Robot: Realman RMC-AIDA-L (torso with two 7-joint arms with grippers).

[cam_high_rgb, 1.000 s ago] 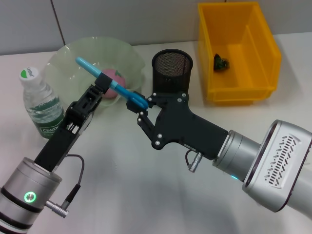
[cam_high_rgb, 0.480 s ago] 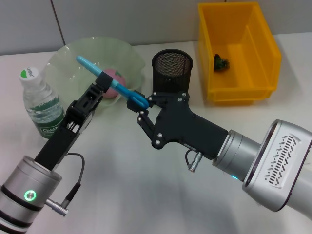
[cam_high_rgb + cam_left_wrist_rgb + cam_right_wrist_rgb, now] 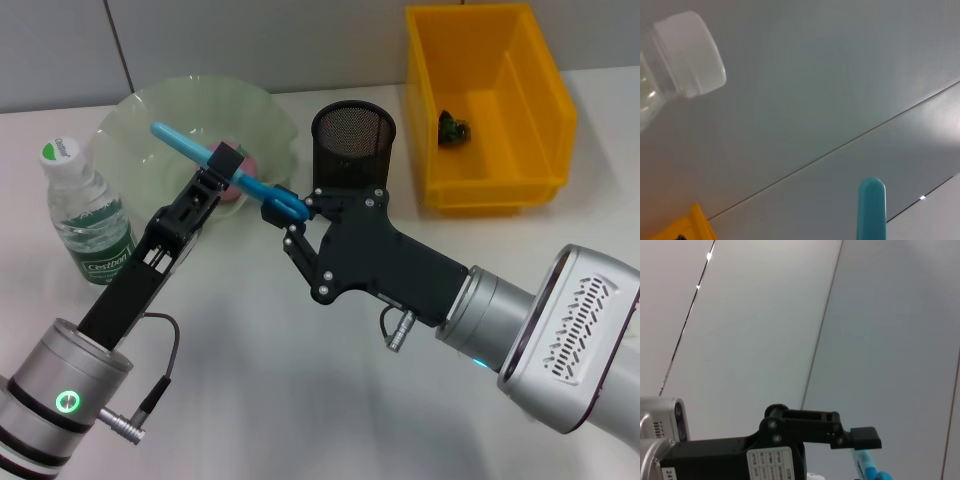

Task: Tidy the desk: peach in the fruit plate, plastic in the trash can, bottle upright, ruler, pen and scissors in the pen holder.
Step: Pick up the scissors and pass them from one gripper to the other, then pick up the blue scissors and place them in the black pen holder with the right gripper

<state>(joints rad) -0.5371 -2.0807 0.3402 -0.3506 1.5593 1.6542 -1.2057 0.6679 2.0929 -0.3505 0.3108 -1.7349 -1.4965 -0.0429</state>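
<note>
Head view: left gripper (image 3: 226, 166) and right gripper (image 3: 287, 207) each clamp the blue scissors beside the black mesh pen holder (image 3: 353, 140).

White desk (image 3: 250, 400) under even light; pale grey panelled wall (image 3: 300, 40) behind, thin dark seams.

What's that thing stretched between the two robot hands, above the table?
A pair of blue scissors. In the head view, the left gripper clamps its middle and the right gripper meets its lower end, beside the black mesh pen holder.
</note>
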